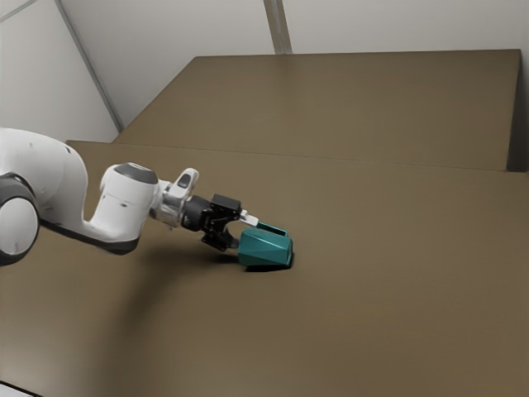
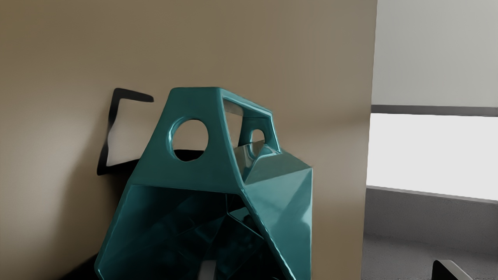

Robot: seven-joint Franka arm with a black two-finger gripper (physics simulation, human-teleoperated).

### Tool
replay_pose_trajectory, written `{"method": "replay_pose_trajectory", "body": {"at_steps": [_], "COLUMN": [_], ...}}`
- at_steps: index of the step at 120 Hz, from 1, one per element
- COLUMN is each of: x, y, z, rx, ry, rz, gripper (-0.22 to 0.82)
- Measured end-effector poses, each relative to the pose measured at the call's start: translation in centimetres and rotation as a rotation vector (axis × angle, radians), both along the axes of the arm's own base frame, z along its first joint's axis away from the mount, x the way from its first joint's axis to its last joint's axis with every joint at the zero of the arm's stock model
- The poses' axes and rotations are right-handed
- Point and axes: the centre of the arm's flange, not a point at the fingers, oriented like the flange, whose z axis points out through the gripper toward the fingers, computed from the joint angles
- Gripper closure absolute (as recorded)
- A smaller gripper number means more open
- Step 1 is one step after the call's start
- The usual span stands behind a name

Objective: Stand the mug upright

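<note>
The teal faceted mug [image 1: 266, 248] lies on its side on the brown table, its mouth facing my hand and its handle along the upper side. My gripper [image 1: 240, 231] is right at the mouth end. In the wrist view the mug [image 2: 290, 198] shows its dark open mouth and a handle with round holes. The gripper [image 2: 327, 270] stands open there, fingertips wide apart: one overlaps the mouth, the other is out past the mug's outer wall. Whether the first is inside the mouth or just before it, I cannot tell. The mug's base is hidden in the wrist view.
Brown tabletop [image 1: 372, 314] stretches around the mug. A raised-looking brown panel [image 1: 355, 107] lies beyond it, with pale walls [image 1: 397, 25] behind. The mug's dark shadow [image 2: 113, 128] falls beside it in the wrist view.
</note>
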Motion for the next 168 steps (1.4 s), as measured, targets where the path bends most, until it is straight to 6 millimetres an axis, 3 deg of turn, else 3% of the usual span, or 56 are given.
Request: {"method": "replay_pose_trajectory", "body": {"at_steps": [28,51,68,85,112,120,132,146,155,168], "x": [0.3,0.5,0.5,0.5,0.6,0.8,1.5,3.8,5.4,5.9], "y": [-2.5,-2.5,-2.4,-2.4,-2.3,-2.5,-2.6,-1.5,-2.0,-1.5], "z": [-0.4,-0.4,-0.1,-0.1,0.1,1.5,5.5,10.6,14.0,14.8], "rx": [-0.019,-0.015,-0.016,-0.016,-0.01,-0.009,0.04,0.292,0.468,0.683], "ry": [0.0,0.002,0.005,0.014,0.02,0.0,-0.071,-0.168,-0.225,-0.214], "rz": [0.0,0.018,0.025,0.03,0.038,0.035,-0.015,-0.18,-0.285,-0.376], "gripper": [0.03,0.47,0.65,0.72,0.76,0.76,0.77,0.77,0.77,0.77]}}
